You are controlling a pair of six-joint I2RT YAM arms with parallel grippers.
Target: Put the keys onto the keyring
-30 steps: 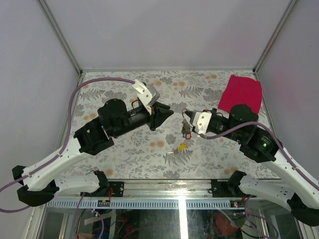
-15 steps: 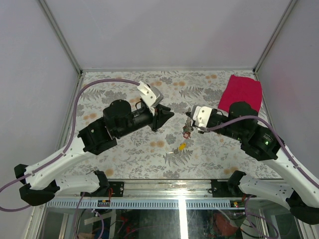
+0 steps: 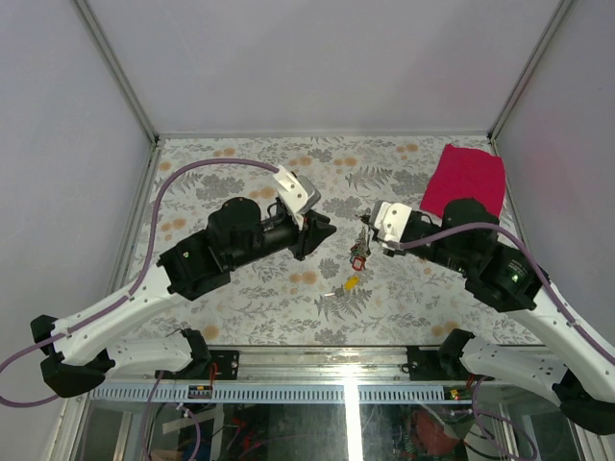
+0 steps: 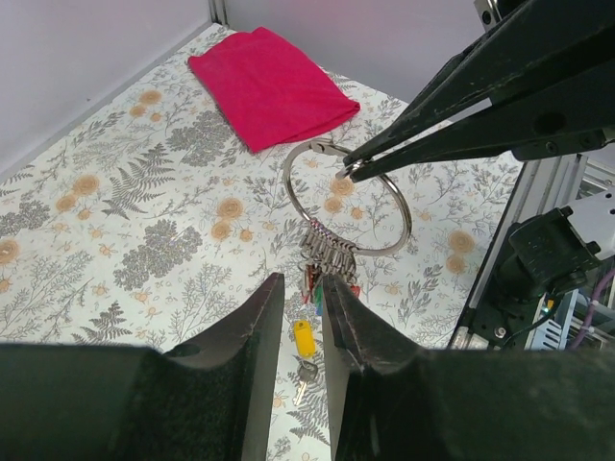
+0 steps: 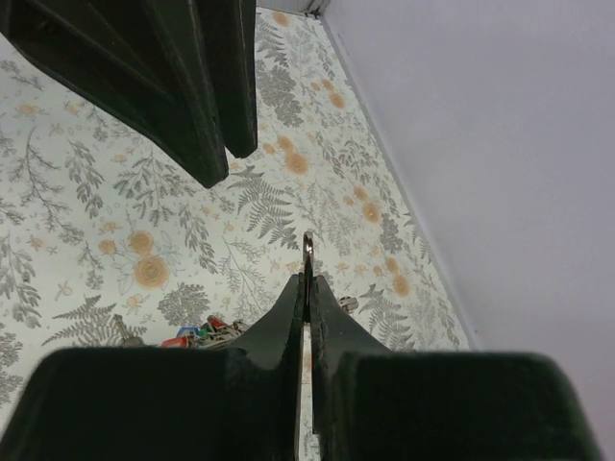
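A: Where is the keyring [image 4: 323, 147]?
B: Pinched in the right gripper [image 3: 363, 223], with keys [image 3: 359, 254] hanging from it. The left gripper [image 3: 332, 228], narrowly parted and empty, is at 9 o'clock, a loose yellow key [image 3: 352, 282] at 6 and a red cloth [image 3: 466, 180] at 2.

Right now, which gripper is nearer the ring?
Right. The right gripper is shut on the ring, holding it off the table. The left gripper is apart from it, slightly open, pointing at the keys hanging from it.

We see a shiny thin metal keyring [image 4: 286, 187], matt black plastic fingers [image 4: 245, 346], soft red cloth [image 4: 272, 86], a matt floral-printed counter [image 4: 144, 240].
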